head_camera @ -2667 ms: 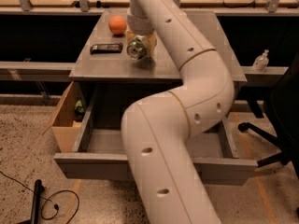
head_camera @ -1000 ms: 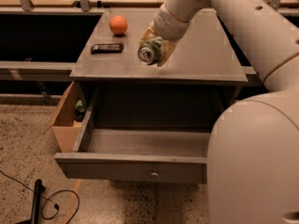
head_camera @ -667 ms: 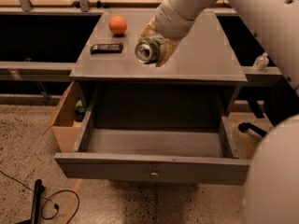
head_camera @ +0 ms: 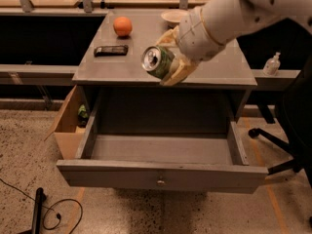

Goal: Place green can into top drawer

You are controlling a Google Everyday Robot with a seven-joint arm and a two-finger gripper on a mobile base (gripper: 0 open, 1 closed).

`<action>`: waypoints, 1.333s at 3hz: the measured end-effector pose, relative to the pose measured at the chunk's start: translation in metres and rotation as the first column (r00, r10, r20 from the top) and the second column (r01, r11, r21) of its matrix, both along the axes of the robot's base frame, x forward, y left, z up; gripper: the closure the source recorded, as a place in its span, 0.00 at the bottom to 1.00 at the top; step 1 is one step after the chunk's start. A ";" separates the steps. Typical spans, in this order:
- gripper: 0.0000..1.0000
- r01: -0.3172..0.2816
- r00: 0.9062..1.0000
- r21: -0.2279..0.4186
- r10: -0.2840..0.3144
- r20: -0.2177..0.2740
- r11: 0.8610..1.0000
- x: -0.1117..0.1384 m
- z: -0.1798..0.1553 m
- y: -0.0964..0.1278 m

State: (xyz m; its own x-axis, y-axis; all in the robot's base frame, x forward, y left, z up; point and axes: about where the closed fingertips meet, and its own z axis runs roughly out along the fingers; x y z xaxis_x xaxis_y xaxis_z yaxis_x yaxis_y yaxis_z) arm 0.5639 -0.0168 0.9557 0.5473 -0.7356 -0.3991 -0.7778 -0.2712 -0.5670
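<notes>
Green can [head_camera: 157,61] clamped sideways in gripper [head_camera: 169,58], above rear of open top drawer [head_camera: 122,174]. Transport step in hand. Next: lower into drawer cavity, then release.

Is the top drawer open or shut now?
Open: the top drawer is pulled out, its floor visible. The gripper holds the green can above the front edge of the cabinet.

floor [head_camera: 29,145] speckled terrazzo | grey cabinet [head_camera: 214,67] | black chair [head_camera: 292,126] right | gripper [head_camera: 168,57] above cabinet front
</notes>
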 end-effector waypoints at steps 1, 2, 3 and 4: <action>1.00 0.193 0.971 0.049 -0.183 -0.155 0.980 -0.026 -0.047 -0.011; 1.00 0.294 0.896 -0.042 -0.290 -0.336 0.955 -0.047 -0.148 -0.019; 1.00 0.301 0.868 -0.083 -0.309 -0.388 0.950 -0.065 -0.176 -0.022; 1.00 0.299 0.875 -0.076 -0.305 -0.377 0.951 -0.062 -0.170 -0.021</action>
